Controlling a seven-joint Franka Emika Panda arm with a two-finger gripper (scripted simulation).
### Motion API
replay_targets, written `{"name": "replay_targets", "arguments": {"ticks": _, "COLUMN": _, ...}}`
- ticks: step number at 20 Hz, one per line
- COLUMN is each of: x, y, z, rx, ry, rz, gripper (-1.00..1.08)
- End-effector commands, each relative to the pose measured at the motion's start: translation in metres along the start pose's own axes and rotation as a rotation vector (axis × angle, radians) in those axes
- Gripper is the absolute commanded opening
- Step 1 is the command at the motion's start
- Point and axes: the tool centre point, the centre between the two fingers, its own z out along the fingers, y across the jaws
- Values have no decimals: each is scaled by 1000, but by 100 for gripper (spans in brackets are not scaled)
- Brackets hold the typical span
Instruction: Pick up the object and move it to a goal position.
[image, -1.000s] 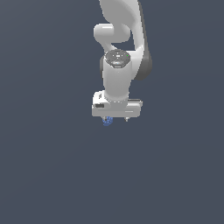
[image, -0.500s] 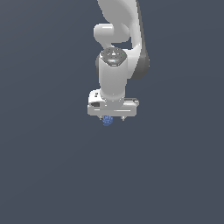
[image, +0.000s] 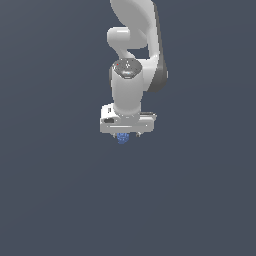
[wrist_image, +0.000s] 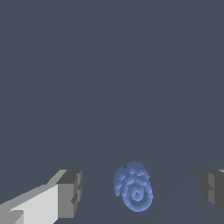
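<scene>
One blue object between spread fingers, tool released, untouched.

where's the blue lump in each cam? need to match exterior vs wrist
Exterior view: the blue lump peeks out just under the white gripper, near the frame's centre.
Wrist view: the blue lump sits between the two grey fingertips, touching neither, the jaws wide apart.
Shared landmark: the gripper itself, just above the lump in the exterior view, its fingertips on either side of it in the wrist view.
</scene>
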Motion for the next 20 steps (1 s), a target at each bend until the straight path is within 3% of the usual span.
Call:
{"name": "replay_targets", "arguments": {"ticks": 1, "x": -5, "y": 2, "z": 7, "rx": 0, "ry": 0, "rz": -34, "gripper": 100}}
{"name": "replay_targets", "arguments": {"ticks": 20, "x": -72, "y": 19, "z": 70, "rx": 10, "ry": 7, "rz": -431, "gripper": 100}}
